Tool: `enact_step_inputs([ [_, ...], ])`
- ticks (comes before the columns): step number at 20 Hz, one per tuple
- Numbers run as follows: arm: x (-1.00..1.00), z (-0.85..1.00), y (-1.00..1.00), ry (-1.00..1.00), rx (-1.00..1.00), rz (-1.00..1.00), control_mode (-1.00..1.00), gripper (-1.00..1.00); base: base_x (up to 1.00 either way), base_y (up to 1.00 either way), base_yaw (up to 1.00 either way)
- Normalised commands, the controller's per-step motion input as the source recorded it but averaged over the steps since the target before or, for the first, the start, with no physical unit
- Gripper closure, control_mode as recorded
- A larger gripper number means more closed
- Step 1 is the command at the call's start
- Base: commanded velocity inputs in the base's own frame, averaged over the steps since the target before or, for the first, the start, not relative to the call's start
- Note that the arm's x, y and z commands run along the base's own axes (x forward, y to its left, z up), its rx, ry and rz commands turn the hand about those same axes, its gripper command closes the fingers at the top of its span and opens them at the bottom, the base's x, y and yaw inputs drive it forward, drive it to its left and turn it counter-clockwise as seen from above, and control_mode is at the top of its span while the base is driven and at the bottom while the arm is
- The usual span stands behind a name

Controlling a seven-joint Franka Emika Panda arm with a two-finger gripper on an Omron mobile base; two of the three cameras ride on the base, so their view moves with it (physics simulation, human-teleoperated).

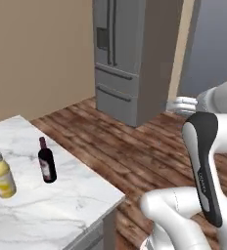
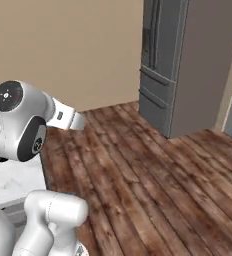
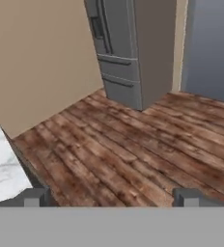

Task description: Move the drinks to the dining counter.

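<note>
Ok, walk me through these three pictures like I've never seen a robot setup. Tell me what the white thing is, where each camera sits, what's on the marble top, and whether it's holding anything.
The white thing is a robot arm with dark joints, standing on a base that can drive. It is all a rendered kitchen, not a real one.

Two pictures come from cameras on the base, behind the arm to its left and right. The third comes from a camera on the hand, looking along the gripper. Its two dark fingers stand apart at the bottom with bare wooden floor between them, so it is open and holds nothing.

In the left base view, a white marble counter bears two upright drinks, apart from each other: a yellow juice bottle and a slim dark red-brown bottle.

Behind stands a grey fridge against a tan wall.
</note>
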Motion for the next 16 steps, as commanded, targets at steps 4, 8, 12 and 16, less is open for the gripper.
enact_step_inputs([
  [4,0.00,0.00,0.00,0.00,0.00,0.00,1.00,-1.00,0.00,0.00,-1.00],
  [8,0.00,0.00,0.00,0.00,0.00,0.00,1.00,-1.00,-0.07,-0.06,-0.91],
  [12,0.00,0.00,0.00,0.00,0.00,0.00,1.00,-1.00,-0.08,-0.09,-0.86],
  [16,0.00,0.00,0.00,0.00,0.00,0.00,1.00,-1.00,0.00,0.00,-0.91],
])
